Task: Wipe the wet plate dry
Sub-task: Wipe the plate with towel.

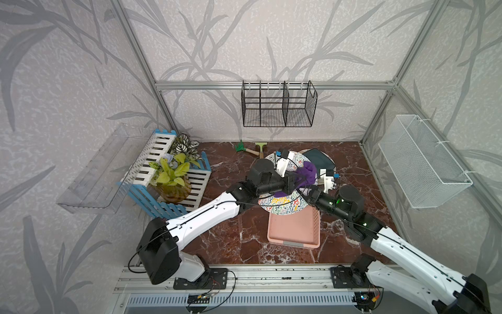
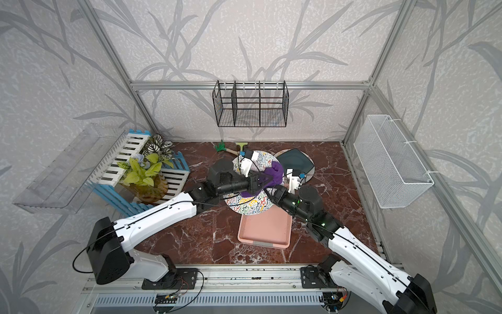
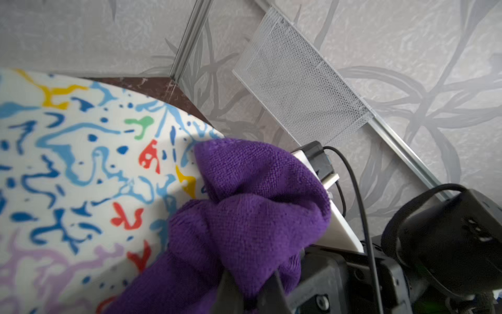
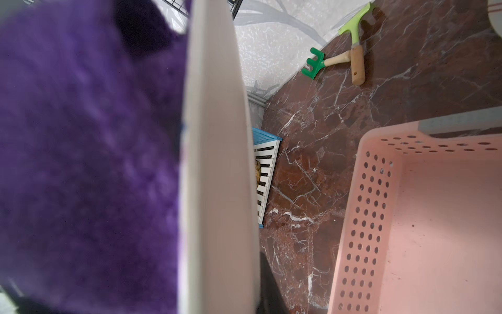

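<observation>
Patterned plate (image 1: 281, 205) was held clear of the marble table (image 1: 231, 168), tilted, its lower edge over the far end of the pink perforated basket (image 1: 316, 225). Left jaws were clamped together on a bunched purple cloth (image 3: 258, 204), which pressed against the plate's printed face near the rim. Right jaws were closed on the plate's rim just beside the cloth. The right wrist view showed the plate edge-on, cloth on one side and basket on the other. A dark teal dish (image 1: 322, 160) lay on the table behind. A green rake (image 4: 313, 64) and a light-green hoe (image 4: 353, 27) lay by the back wall, handles meeting.
</observation>
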Motion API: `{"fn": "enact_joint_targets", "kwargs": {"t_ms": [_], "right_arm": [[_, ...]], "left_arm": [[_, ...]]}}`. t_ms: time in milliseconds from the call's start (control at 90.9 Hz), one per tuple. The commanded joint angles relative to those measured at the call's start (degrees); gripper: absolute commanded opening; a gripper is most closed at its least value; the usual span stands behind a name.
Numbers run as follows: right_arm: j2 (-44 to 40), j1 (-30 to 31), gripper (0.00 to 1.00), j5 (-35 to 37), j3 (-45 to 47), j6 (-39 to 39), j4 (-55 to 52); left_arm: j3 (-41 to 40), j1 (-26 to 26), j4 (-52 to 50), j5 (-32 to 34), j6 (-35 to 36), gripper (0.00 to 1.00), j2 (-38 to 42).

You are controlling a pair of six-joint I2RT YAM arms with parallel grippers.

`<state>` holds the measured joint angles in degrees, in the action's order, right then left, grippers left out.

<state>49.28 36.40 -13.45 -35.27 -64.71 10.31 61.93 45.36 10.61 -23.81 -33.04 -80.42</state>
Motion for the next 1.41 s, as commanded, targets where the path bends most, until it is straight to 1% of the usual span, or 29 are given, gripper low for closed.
{"fn": "enact_joint_targets", "kwargs": {"t_ms": [0,44,88,121,198,264,330,396,484,561,616,682,737,814,880,935,1012,1078,1144,1210,1264,1330,1396], "right_arm": [[-6.05,-1.99,0.0,3.8,-5.56,1.18,13.8],[-6.87,-2.63,0.0,3.7,-4.55,-0.2,14.71],[-7.18,-2.81,0.0,2.69,-3.61,-1.43,15.98],[-7.03,-2.78,0.0,1.35,-3.3,-2.23,16.8],[-5.79,-2.46,0.0,-4.68,-3.83,-2.84,16.73],[-4.15,0.3,0.0,-6.8,-3.71,-2.17,17.24],[-2.6,4.34,0.0,-6.7,-3.54,-0.91,17.54],[-0.78,5.97,0.0,-6.81,-3.97,0.23,17.84],[1.01,6.05,0.0,-6.3,-5.38,1.49,17.79],[0.19,5.35,0.0,-1.58,-6.32,3.37,15.79],[-1.38,3.59,0.0,1.15,-6.39,4.01,14.65],[-2.92,0.35,0.0,1.96,-6.08,2.58,14.68],[-4.18,-1.59,0.0,0.98,-5.27,0.94,15.52],[-5.27,-1.82,0.0,-0.81,-4.22,-0.25,16.22],[-5.29,-1.12,0.0,-5.54,-4.36,-0.17,15.05],[-4.87,1.34,0.0,-7.17,-4.41,0.89,13.98],[-3.98,4.73,0.0,-6.89,-4.59,3.33,12.58],[-2.06,5.12,0.0,-7.34,-5.27,4.14,12.36],[-0.47,5.09,0.0,-5.82,-5.51,4.46,14.46],[0.18,3.44,0.0,-3.56,-6.19,4.99,15.89],[0.31,0.53,0.0,-3.32,-7.24,4.67,15.74],[-0.5,-3.92,0.0,-4.02,-7.61,3.13,15.92],[-2.11,-9.02,0.0,-5.4,-7.21,-0.17,17.3]], "left_arm": [[-10.32,-5.93,-2.6,3.52,-4.84,0.0,5.85],[-12.9,-8.0,-2.41,3.44,-5.9,0.0,8.12],[-13.99,-9.17,-3.05,2.09,-5.45,0.0,9.38],[-13.99,-9.31,-4.44,1.3,-4.65,0.0,9.68],[-13.09,-9.35,-7.07,-0.33,-3.53,0.0,9.23],[-11.52,-9.33,-7.29,-0.71,-2.95,0.0,8.38],[-9.07,-9.23,-6.16,-1.5,-2.13,0.0,6.52],[-4.98,-8.11,-5.95,-3.8,-0.66,0.0,3.23],[-0.23,-4.27,-8.72,-2.67,2.19,0.0,-0.24],[0.49,-0.83,-9.11,-1.18,3.39,0.0,-1.26],[-0.37,0.23,-8.65,-1.61,3.31,0.0,-1.29],[-2.53,0.03,-8.61,-1.08,2.84,0.0,-0.07],[-4.74,-1.43,-8.39,-0.16,2.02,0.0,1.71],[-7.72,-5.71,-7.69,-0.59,-0.19,0.0,4.68],[-9.08,-8.0,-7.43,0.32,-0.11,0.0,6.37],[-7.84,-8.35,-9.43,1.36,1.74,0.0,6.1],[-4.58,-8.09,-11.47,0.62,3.17,0.0,3.36],[-1.56,-6.9,-11.48,-0.38,3.41,0.0,0.73],[1.64,-5.35,-11.21,0.1,4.06,0.0,-1.34],[4.35,-5.48,-10.87,0.08,3.81,0.0,-2.3],[5.43,-6.63,-9.34,-0.21,2.26,0.0,-2.04],[5.19,-9.99,-5.81,-2.89,-2.2,0.0,-0.89],[2.97,-14.4,2.28,-6.62,-9.42,0.0,1.13]]}}
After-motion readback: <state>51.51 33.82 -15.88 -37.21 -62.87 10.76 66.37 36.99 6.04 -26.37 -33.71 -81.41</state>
